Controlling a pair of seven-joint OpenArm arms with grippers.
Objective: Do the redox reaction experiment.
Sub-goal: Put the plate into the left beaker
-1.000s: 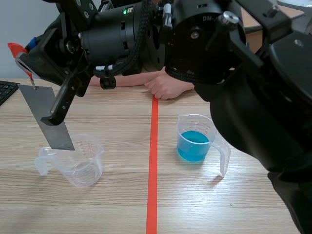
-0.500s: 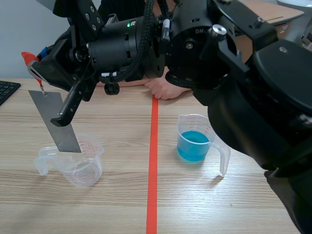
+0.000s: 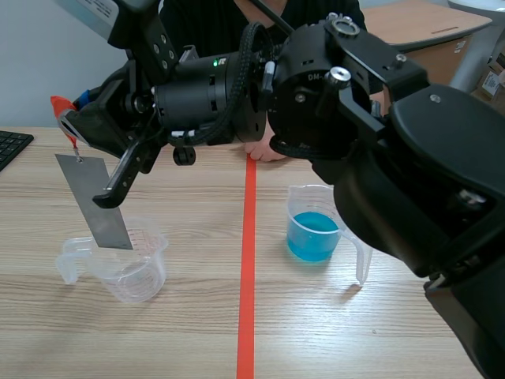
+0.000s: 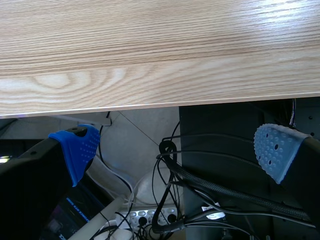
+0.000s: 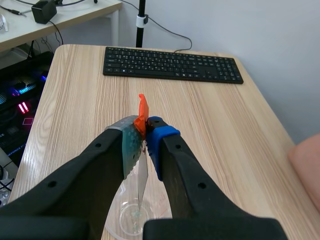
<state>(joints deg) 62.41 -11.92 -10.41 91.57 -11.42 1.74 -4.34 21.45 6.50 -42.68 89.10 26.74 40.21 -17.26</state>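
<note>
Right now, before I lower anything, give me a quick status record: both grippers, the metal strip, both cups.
right gripper: shut on orange tab, above the clear cup
metal strip: hangs tilted from the tab, lower end about at the clear cup's rim
clear measuring cup: upright, looks empty, left of tape line
blue-liquid cup: upright, right of tape line, nothing touching it
left gripper: open, empty, by the table edge

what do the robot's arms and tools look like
The right arm is bulky glossy black with round joints, white DM-J lettering, a green light and braided black cable. The right tool has one grey-green dotted pad, one blue. The left tool: black fingers, one blue dotted pad, one pale grey.
</note>
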